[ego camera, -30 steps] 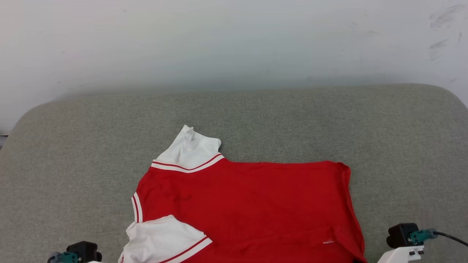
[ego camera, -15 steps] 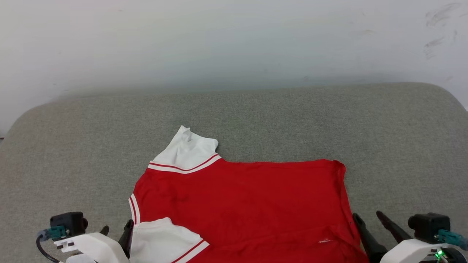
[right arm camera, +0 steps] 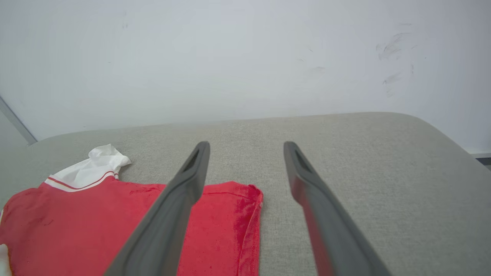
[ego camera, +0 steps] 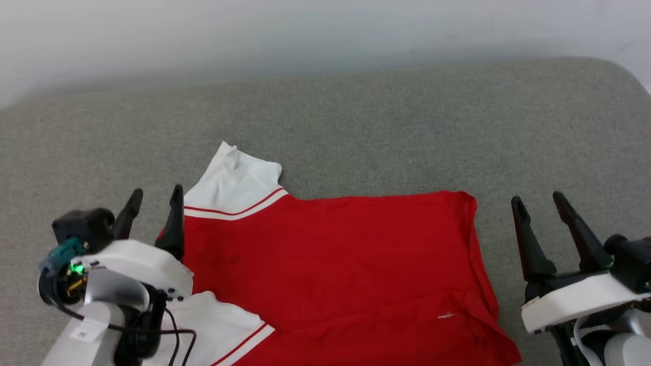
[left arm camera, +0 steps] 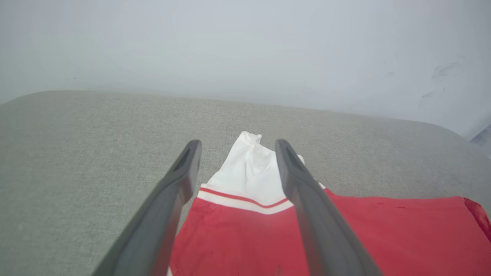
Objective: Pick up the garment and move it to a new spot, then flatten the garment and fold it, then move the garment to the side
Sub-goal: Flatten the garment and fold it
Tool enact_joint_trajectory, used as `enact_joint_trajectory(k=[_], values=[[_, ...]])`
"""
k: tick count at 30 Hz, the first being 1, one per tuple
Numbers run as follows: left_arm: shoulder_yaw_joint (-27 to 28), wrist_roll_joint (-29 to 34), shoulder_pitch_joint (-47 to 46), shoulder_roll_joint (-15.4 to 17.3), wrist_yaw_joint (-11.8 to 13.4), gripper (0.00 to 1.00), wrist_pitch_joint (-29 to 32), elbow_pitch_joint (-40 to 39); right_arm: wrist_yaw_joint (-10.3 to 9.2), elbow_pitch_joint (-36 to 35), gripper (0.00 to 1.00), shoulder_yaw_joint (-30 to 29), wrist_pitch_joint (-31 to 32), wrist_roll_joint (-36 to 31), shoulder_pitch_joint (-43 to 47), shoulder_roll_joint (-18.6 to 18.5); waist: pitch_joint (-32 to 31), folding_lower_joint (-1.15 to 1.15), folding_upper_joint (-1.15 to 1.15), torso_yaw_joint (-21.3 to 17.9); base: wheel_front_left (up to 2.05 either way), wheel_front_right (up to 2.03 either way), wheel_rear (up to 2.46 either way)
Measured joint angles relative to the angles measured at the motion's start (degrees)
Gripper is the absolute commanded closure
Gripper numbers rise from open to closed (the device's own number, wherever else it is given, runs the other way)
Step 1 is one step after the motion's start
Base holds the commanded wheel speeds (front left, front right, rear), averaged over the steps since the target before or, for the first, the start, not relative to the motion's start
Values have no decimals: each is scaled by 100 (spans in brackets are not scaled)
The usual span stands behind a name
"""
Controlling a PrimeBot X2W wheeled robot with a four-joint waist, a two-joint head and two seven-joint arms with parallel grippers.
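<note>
The garment [ego camera: 330, 254] lies spread on a grey upholstered surface [ego camera: 356, 117], red body flat, with 2 white sleeves edged in red-and-white stripe. The left gripper [ego camera: 155, 192] stands at the garment's shoulder side, its 2 dark fingers parted fairly wide with nothing between them. In the head view its inner finger overlaps the red edge just below the far sleeve [ego camera: 231, 175]; whether it touches the cloth cannot be told. In the left wrist view that sleeve sits straight ahead, framed between the 2 fingers, with the red body running off to the gripper's right. The near sleeve [ego camera: 213, 325] lies just beside this gripper's white wrist housing, on its inner side and back toward the robot. The right gripper [ego camera: 537, 198] is also parted wide and empty, standing over bare grey fabric. The garment's hem edge runs to its left, near but apart in the head view. In the right wrist view the hem corner shows just past its left finger. A pale wall [ego camera: 305, 30] rises beyond both grippers.
</note>
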Motion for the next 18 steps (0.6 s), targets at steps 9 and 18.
enact_joint_trajectory(k=[9, 18], values=[[12, -48, -1501, 315, -417, 0, 564, 798, 0, -200, 0, 19, -144, -261, -660, 58, 912, 1, 0, -329, 0, 0, 0], [-30, -805, -2764, 688, -860, 0, 2563, 1778, 0, -151, 0, 54, -162, -300, -832, 119, 1307, 1, 0, -780, 0, 0, 0]])
